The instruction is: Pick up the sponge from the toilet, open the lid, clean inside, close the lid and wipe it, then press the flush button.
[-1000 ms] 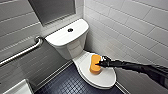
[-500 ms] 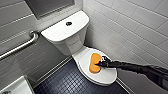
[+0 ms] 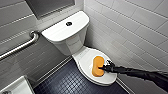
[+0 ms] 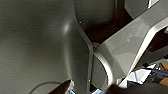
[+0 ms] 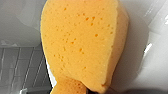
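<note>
Dark panel (image 4: 37, 45): smooth and curved, with a soft shine.
Grey bar (image 4: 130, 42): lighter, slanted, meets the panel's edge.
Blue cable (image 4: 157, 71): thin, just beside the bar.

right arm (image 3: 142, 74): we reach in from the right, stretched long, nearly straight, dark-sleeved | right gripper (image 3: 102, 67): we have it clamped on the sponge (image 3: 97, 62) at its side edge | left wrist: we face our own grey bodywork (image 4: 45, 42) up close
</note>
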Robot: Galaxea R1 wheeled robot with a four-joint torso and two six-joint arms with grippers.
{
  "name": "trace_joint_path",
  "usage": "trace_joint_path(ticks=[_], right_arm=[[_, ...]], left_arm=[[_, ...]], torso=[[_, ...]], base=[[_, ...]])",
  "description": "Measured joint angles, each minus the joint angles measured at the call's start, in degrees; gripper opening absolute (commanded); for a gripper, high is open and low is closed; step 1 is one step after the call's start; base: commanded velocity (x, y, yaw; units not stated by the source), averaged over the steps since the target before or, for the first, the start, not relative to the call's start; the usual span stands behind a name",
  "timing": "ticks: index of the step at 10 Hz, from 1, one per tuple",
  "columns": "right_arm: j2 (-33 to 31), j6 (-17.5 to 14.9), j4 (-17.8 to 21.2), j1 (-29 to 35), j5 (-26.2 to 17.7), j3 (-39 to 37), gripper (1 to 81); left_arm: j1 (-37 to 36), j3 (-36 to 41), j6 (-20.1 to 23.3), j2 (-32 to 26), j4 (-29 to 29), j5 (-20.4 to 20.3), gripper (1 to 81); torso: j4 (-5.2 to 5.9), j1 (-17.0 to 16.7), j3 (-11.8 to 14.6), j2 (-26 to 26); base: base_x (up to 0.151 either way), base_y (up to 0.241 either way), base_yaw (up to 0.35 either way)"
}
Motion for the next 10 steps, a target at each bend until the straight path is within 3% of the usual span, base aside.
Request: trace_joint_path(ticks=[2,7,10], right_arm=[[-2.73,0.02,0.0,-2.68,3.36,2.65,1.0],[-16.65,-0.02,-0.06,-8.19,2.88,13.06,1.0],[-25.61,-0.02,-0.23,-13.56,5.55,19.07,1.0]], left_arm=[[0.02,0.0,0.0,0.0,0.0,0.0,81.1],[0.02,0.0,0.02,0.94,0.01,0.09,81.1],[0.02,0.0,0.02,0.93,0.06,0.06,81.1]], torso=[[0.0,0.0,0.0,0.0],[0.0,0.0,0.0,0.0],[0.0,0.0,0.0,0.0]], base=[[0.0,0.0,0.0],[0.0,0.0,0.0],[0.0,0.0,0.0]])
